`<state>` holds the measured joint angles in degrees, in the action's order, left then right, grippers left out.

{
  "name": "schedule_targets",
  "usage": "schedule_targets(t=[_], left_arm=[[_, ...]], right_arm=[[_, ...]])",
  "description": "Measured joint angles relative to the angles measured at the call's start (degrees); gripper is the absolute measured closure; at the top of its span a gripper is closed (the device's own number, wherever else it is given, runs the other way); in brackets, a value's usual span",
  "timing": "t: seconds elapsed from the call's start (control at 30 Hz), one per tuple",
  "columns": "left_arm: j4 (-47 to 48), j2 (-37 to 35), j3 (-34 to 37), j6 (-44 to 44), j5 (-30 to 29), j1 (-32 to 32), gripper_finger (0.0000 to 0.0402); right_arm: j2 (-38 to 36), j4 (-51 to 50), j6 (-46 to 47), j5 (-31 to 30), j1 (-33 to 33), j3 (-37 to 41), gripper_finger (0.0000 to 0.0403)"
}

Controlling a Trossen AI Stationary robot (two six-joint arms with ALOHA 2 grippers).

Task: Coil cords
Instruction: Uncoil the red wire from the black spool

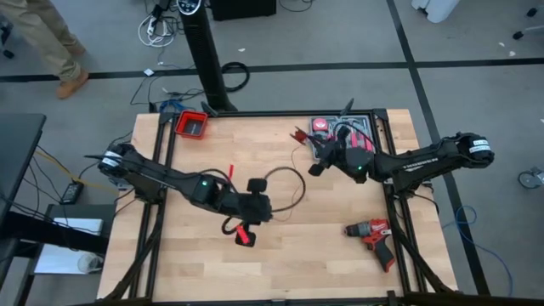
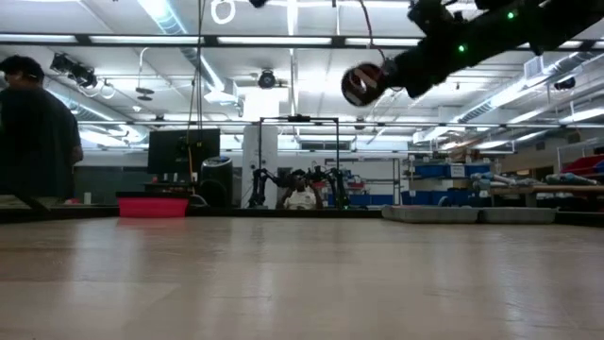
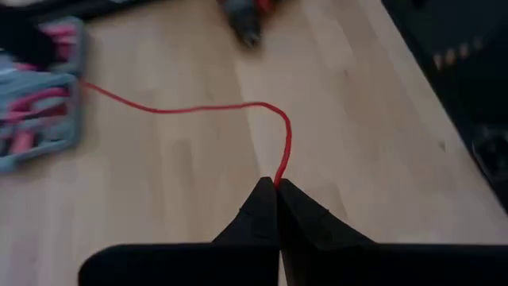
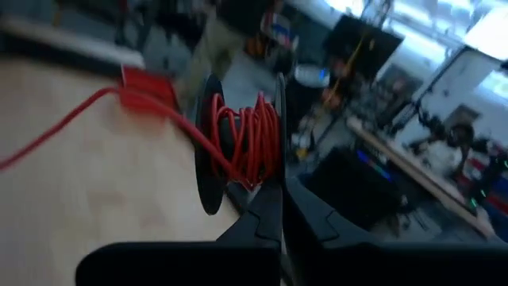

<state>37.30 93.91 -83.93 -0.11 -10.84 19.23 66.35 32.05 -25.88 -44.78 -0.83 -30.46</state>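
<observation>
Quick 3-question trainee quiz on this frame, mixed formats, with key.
1. True or false: the left gripper is shut on the red wire.
2. What does the right gripper hold? A) a hammer B) the wire spool C) a cup
3. Fill in: the drill lies on the table nearer the ___ arm.
Key: 1 true; 2 B; 3 right.

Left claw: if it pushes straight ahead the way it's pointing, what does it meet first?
Probably the tabletop. The left claw, shut on the red wire, points steeply down at bare table; the drill lies far ahead, slightly off line. Depth is unclear.
</observation>
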Motion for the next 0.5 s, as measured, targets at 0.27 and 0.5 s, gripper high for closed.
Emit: schedule_targets(t=[0.27, 0.5], left_arm=[[11.2, 6.2, 0.1, -2.3, -4.4, -2.5, 0.0401], [21.1, 8.4, 0.2, -5.1, -9.2, -4.4, 0.0402]], right_arm=[[-0.5, 6.9, 1.1, 8.7, -4.2, 0.0, 0.0403], [-4.2, 3.6, 2.0, 6.0, -10.9, 0.0, 0.0403]])
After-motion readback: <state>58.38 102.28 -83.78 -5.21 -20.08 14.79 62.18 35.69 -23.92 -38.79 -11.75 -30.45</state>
